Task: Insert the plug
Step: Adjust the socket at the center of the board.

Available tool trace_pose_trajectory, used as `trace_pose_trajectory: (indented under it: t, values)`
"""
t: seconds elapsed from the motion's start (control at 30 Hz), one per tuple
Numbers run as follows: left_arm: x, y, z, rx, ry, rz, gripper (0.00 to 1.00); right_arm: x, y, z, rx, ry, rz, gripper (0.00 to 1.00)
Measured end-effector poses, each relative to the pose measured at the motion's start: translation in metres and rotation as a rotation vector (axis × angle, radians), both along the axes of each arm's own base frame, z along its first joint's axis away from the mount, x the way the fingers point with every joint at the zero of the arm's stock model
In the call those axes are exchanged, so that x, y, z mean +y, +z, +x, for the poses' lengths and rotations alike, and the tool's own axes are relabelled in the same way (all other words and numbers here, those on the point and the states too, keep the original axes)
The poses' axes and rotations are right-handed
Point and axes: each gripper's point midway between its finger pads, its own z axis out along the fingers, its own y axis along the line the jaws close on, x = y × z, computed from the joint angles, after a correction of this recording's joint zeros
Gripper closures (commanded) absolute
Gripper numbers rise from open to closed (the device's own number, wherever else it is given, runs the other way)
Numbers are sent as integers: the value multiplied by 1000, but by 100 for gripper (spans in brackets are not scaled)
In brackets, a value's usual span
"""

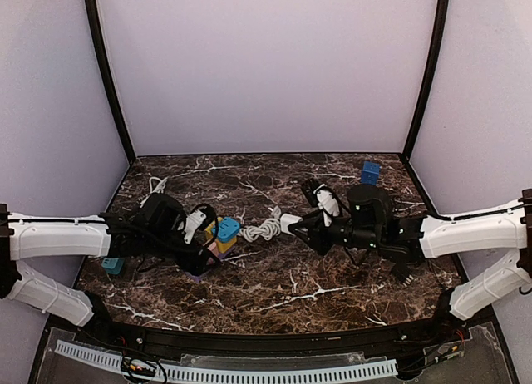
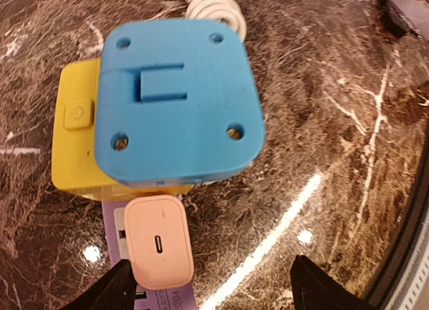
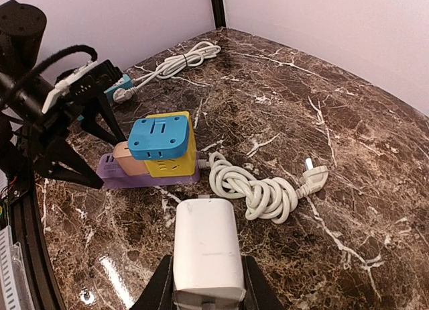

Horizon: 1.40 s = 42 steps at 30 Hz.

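Left wrist view: the left gripper [image 2: 211, 288] is standing with its fingers wide apart, clamping nothing. The pink plug [image 2: 159, 243] is sitting between them, close to the finger at 9 o'clock; whether the two are touching cannot be determined. The pink plug is resting on the purple power strip [image 2: 115, 237], its port face pointing at the camera. At 12 o'clock from the plug, the blue adapter [image 2: 177, 102] is sitting on top of the yellow socket cube [image 2: 75, 149] and overhanging it.

Right wrist view: the right gripper [image 3: 204, 286] is clamping the white charger block [image 3: 204, 246] between both fingers, and the block is projecting forward above the bench [image 3: 348, 122]. At 12 o'clock from the block, the socket stack is standing on the bench. At 3 o'clock from the stack, the coiled white cable [image 3: 258, 192] is lying flat, its pronged end [image 3: 315, 176] pointing away at 2 o'clock. A second bundled cable [image 3: 175, 62] is lying near the far corner.

Top external view: the two grippers are facing each other across the bench, with the coiled cable lying between the stack and the white block. A blue box [image 1: 370, 172] is standing at 1 o'clock from the right gripper.
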Motion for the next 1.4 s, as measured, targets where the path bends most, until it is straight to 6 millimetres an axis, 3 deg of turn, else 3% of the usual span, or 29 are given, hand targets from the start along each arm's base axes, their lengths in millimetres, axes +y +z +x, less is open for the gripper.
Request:
trace_pose_trajectory:
  t: [0.13, 0.23, 0.33, 0.47, 0.7, 0.93, 1.17, 1.4]
  values:
    - [3, 39, 9, 5, -141, -77, 19, 0, 1, 2, -17, 35, -6, 100]
    - [3, 84, 22, -80, -335, -79, 19, 5, 2, -2, -36, 85, -10, 100]
    - [-1, 102, 24, -194, -576, -12, 19, 11, 2, -8, -63, 149, -2, 100]
    - [-2, 84, 28, -232, -843, 79, 17, 16, 3, -15, -95, 228, 22, 100]
    - [-1, 54, 69, -311, -1167, 154, 16, 17, -11, -9, -92, 300, 15, 100]
    - [-10, 43, 91, -345, -1255, 132, 21, 18, -20, 2, -77, 329, 12, 100]
    - [-9, 29, 83, -305, -1286, 100, 29, 28, -31, 4, -79, 367, 8, 100]
    - [-10, 23, 77, -296, -1282, 63, 37, 29, -23, 5, -131, 365, 48, 100]
